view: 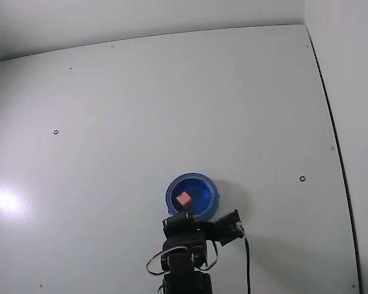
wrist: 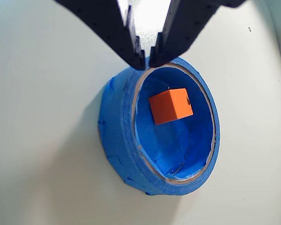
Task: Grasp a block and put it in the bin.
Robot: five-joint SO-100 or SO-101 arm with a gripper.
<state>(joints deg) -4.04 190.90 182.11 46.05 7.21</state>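
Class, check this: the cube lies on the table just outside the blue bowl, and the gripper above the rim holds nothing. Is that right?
Not quite. The cube lies inside the bowl, as the wrist view shows. The gripper above the rim does hold nothing.

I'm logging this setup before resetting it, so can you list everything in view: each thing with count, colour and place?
block: one, orange in the wrist view and pink-red in the fixed view, lying inside the bin on its floor.
bin: one, blue, round with a thick rim, standing on the table just in front of the arm in the fixed view.
table: one, white, bare but for a few small dark holes or marks and a light glare at the left of the fixed view.
cable: one, black, running from the arm toward the bottom edge of the fixed view.
arm: one, black, at the bottom centre of the fixed view.
gripper: one, black, fingertips nearly together with a thin gap, above the bin's rim, holding nothing.
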